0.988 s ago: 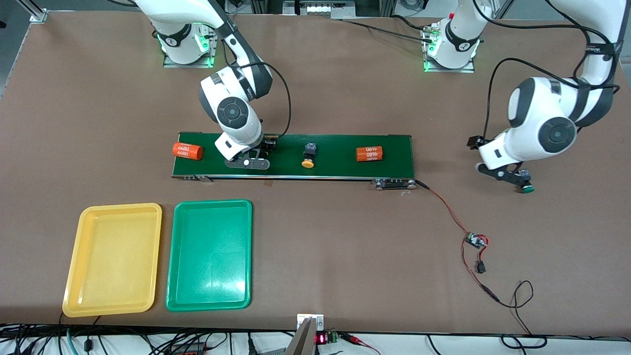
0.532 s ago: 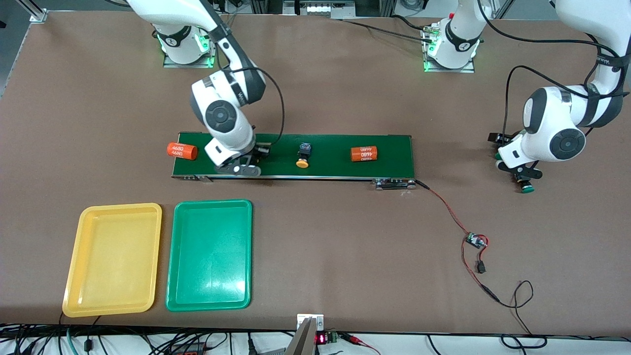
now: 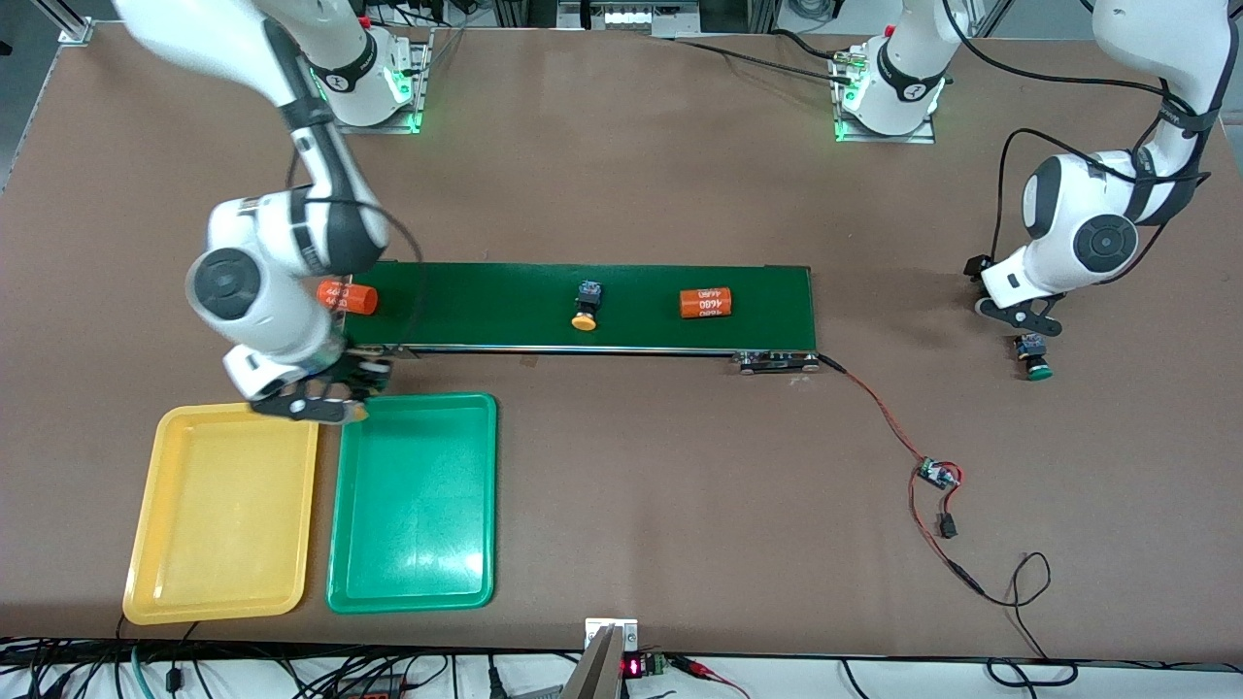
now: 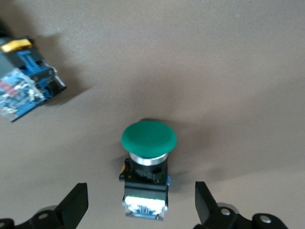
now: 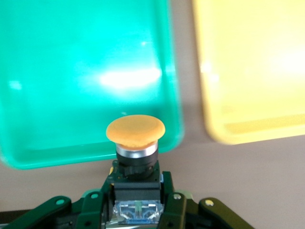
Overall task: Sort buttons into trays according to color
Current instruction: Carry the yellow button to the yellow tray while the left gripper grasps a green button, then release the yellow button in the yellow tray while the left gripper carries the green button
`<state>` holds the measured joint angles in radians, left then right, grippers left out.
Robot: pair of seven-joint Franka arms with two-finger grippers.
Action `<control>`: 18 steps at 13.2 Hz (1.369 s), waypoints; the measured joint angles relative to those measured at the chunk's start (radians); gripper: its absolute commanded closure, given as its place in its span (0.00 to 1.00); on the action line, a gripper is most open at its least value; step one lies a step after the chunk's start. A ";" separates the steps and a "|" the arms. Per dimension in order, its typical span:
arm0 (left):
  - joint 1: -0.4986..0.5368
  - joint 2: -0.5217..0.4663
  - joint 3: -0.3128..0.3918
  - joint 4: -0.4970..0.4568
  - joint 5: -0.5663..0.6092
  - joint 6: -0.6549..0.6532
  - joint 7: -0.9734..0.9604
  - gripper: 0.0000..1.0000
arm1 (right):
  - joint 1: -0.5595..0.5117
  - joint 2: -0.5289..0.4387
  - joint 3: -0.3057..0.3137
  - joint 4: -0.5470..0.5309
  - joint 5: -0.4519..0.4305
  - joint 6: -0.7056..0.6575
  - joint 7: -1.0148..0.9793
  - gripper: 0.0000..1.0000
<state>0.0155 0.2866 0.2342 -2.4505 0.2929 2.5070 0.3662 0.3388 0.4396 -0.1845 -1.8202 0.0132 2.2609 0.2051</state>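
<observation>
My right gripper [image 3: 325,403] is shut on a yellow-capped button [image 5: 136,131] by its dark body. It holds the button over the gap between the yellow tray [image 3: 223,510] and the green tray [image 3: 413,500], at their edges nearest the belt; both trays [image 5: 86,71] [image 5: 252,62] show below it. A second yellow button [image 3: 585,309] lies on the belt. My left gripper [image 3: 1022,328] is open just above a green-capped button [image 3: 1035,363] that lies on the table [image 4: 148,138], with one finger [image 4: 76,206] on each side of the button and clear of it.
The dark-green conveyor belt [image 3: 505,291] carries two orange cylinders [image 3: 704,303] [image 3: 347,296]. A red-black cable with a small board [image 3: 937,474] runs from the belt's end. Another dark-blue button body [image 4: 28,88] lies near the green button, its cap out of view.
My right arm has lifted the yellow button off the belt and carried it to the trays. My left gripper has come down toward the green button. The belt's items have shifted toward the right arm's end.
</observation>
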 measured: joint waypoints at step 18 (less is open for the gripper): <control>-0.003 -0.065 -0.358 0.332 -0.424 -0.524 -0.186 0.85 | -0.244 0.313 0.007 0.301 0.092 0.032 -0.407 0.00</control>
<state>0.0121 0.2214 -0.1240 -2.1181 -0.1313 1.9829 0.1799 0.0944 0.7523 -0.1774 -1.5195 0.1056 2.2933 -0.2022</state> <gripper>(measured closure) 0.573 0.542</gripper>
